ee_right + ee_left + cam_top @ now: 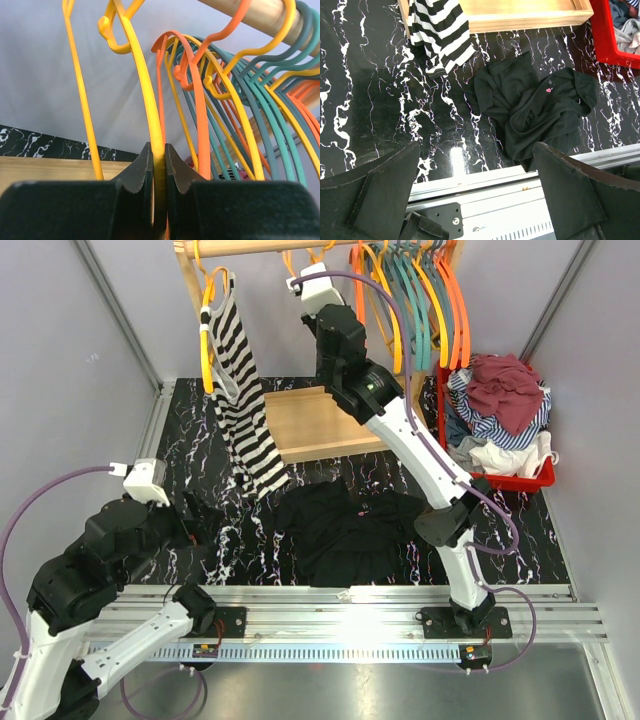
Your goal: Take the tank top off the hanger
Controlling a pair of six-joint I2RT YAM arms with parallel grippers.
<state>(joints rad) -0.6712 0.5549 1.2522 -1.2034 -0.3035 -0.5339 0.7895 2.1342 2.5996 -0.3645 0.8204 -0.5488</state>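
The right end of the rail [250,246] is tightly packed with orange, teal and yellow hangers [420,300]. Beside that bunch the room is taken by the right arm [400,430], with the right gripper [158,150] clamped on a yellow hanger [145,90]. A gap on the rail is left between that arm and the striped tank top [245,420]. Below, the middle of the table [185,440] is covered by a black garment [350,525] and the far right by a red basket [520,483]. Bare table is left open before the wide-spread left gripper [475,160].

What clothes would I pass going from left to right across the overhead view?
striped tank top → black garment lying on the table → red basket heaped with clothes
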